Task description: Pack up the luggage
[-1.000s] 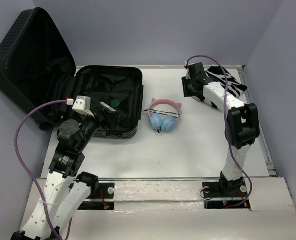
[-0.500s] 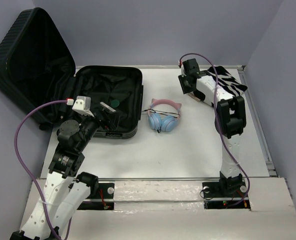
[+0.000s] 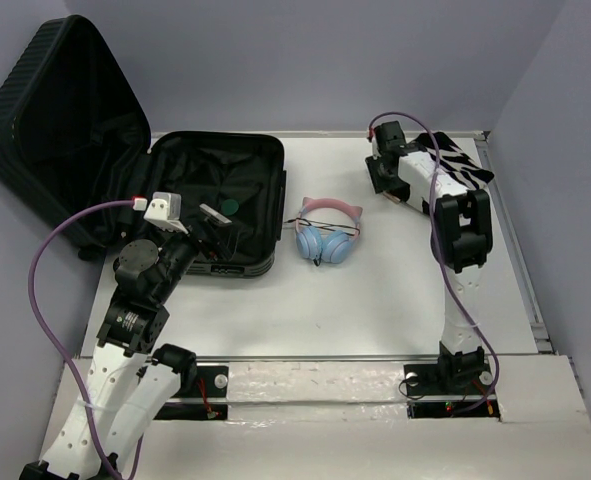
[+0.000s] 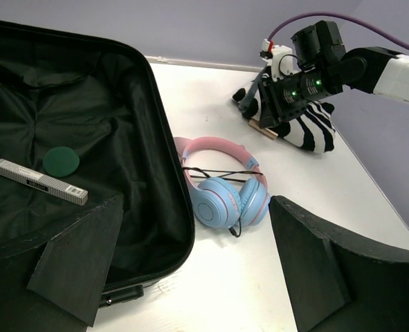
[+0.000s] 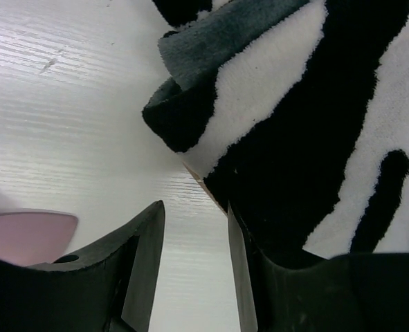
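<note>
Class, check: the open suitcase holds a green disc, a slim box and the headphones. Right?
No. The headphones lie on the table beside the luggage, as the left wrist view shows; the green disc and slim box are inside.

The suitcase (image 3: pixel 200 170) is black all over: ribbed black shell, black fabric lining. Inside it lie a dark green round disc (image 4: pixel 61 160) and a slim white stick (image 4: pixel 40 181) with a fine black-and-white printed band along its side. The headphones (image 4: pixel 225 200) have light blue ear cups and a pink headband with pink cat ears, and their cord is black. The pouch (image 5: pixel 315 138) is fuzzy, in black and white zebra stripes, with a thin tan edge showing beneath it. The table (image 3: pixel 375 300) is white and the walls (image 3: pixel 325 60) pale lavender. My left hand (image 3: pixel 223 228) and right hand (image 5: pixel 192 228) are black, and my arms (image 3: pixel 125 400) are white with black joints and purple cables (image 3: pixel 41 270).
</note>
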Robot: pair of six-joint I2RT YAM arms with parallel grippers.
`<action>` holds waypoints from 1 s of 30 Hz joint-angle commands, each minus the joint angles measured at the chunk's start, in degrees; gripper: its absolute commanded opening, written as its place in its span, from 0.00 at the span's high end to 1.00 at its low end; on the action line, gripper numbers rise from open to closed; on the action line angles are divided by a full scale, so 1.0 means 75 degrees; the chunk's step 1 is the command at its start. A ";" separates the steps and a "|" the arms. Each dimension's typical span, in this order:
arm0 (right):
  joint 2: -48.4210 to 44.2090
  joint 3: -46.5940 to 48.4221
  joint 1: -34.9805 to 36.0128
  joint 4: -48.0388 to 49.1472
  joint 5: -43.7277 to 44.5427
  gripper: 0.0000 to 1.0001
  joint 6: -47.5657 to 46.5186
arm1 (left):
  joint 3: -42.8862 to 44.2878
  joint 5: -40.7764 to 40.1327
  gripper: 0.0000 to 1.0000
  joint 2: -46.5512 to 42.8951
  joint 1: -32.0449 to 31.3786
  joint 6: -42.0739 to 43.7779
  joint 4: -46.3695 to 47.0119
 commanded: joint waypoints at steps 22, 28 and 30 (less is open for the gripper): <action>-0.0688 -0.0247 -0.0092 0.0047 -0.1466 0.70 0.0275 | 0.0288 -0.0046 0.01 -0.0096 -0.0036 0.0100 0.0335; 0.0062 0.0280 -0.0092 -0.0292 -0.1056 0.65 0.0088 | 0.0288 -0.0069 0.01 -0.0085 -0.0036 0.0100 0.0335; 0.0191 0.0513 -0.0173 -0.0339 -0.0987 0.64 0.0076 | 0.0300 -0.0092 0.01 -0.0073 -0.0036 0.0100 0.0323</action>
